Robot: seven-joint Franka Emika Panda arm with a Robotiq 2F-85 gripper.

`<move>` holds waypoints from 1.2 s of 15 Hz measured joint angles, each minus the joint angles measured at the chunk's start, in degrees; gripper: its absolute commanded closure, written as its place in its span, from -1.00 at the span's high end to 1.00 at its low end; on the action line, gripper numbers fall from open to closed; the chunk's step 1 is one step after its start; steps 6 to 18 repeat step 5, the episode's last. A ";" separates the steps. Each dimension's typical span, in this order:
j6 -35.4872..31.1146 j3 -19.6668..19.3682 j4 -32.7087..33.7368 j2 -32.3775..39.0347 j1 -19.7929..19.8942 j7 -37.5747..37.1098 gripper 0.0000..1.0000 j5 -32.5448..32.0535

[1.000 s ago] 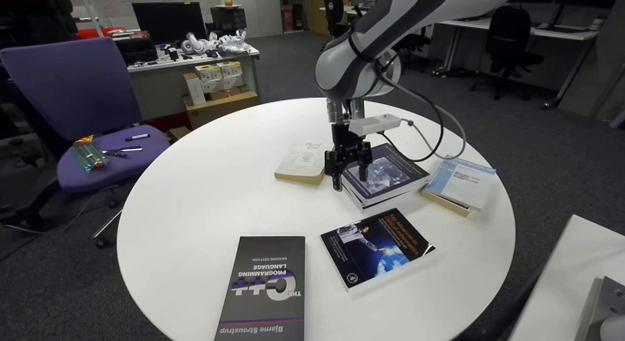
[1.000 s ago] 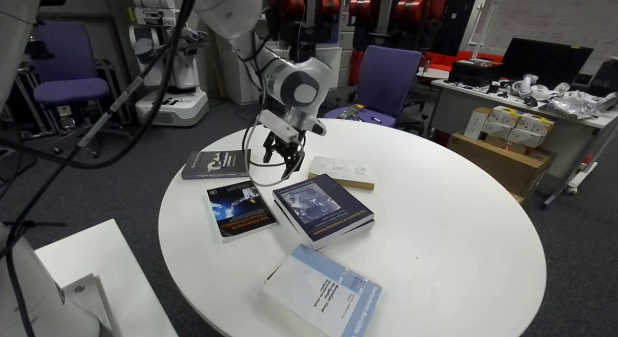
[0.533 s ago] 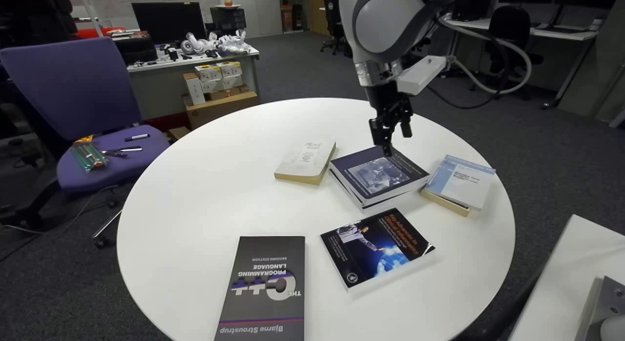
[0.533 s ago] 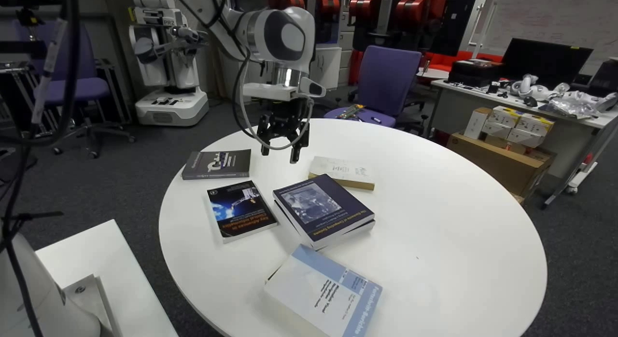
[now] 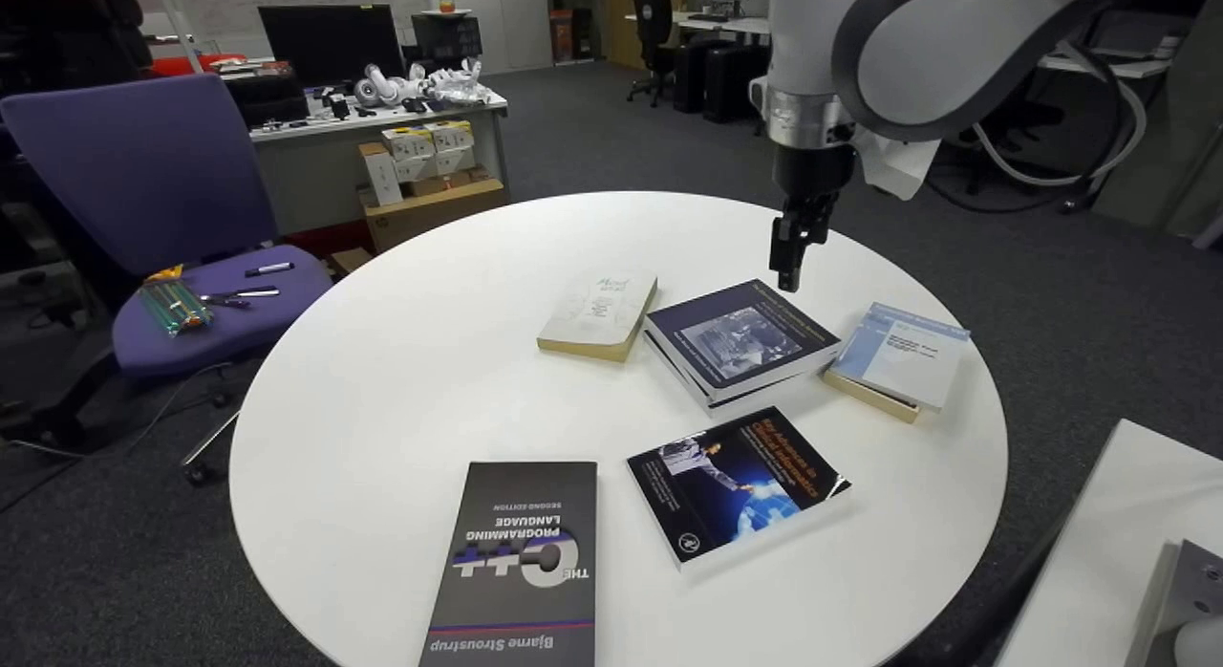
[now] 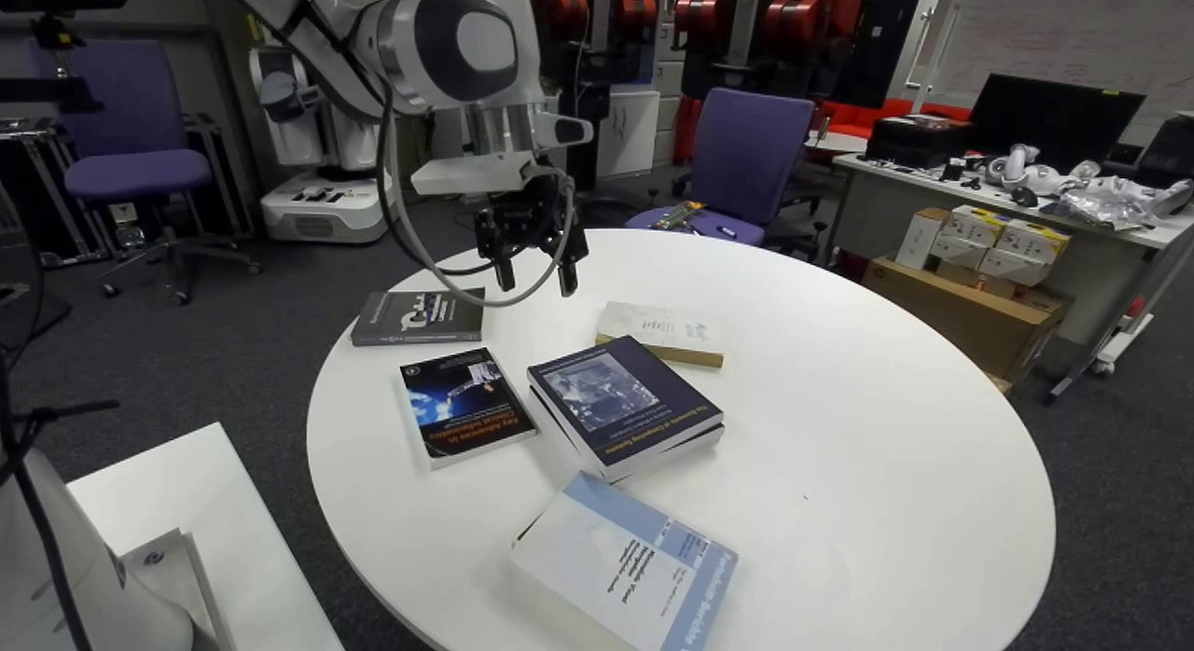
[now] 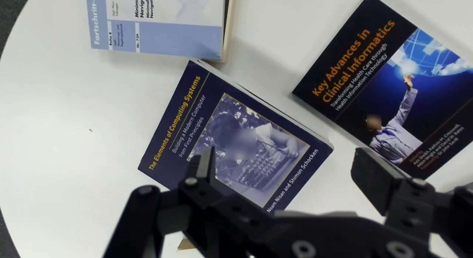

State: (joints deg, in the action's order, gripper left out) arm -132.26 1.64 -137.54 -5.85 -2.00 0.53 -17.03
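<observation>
My gripper (image 7: 284, 158) hangs in the air over the books, its fingers wide apart and nothing between them. In the wrist view the left finger overlaps the navy book "The Elements of Computing Systems" (image 7: 236, 102), which lies on another volume. Close by the right finger appears the black "Key Advances in Clinical Informatics" book (image 7: 369, 84). A blue-and-white book (image 7: 177, 36) rests on a thicker one at the top. A cream book (image 5: 597, 313) and the dark grey C++ book (image 5: 516, 552) also lie on the table. The gripper (image 6: 536, 285) touches no book in an exterior view.
All the books lie on a round white table (image 5: 382, 409). A purple chair (image 5: 143, 170) with pens and tools on its seat stands beside it. Loose cables (image 6: 392, 203) hang from the arm near the gripper. A small white side table (image 6: 205, 502) carries the robot's base.
The gripper has risen away from the cream and navy books and turned. It has shifted right in one view and slightly up in another. The books have stayed where they were.
</observation>
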 measured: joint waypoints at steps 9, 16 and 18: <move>-1.54 -0.04 -1.75 -0.90 0.19 -0.32 1.00 0.05; -1.54 -0.04 -1.75 -0.90 0.19 -0.32 1.00 0.05; -1.54 -0.04 -1.75 -0.90 0.19 -0.32 1.00 0.05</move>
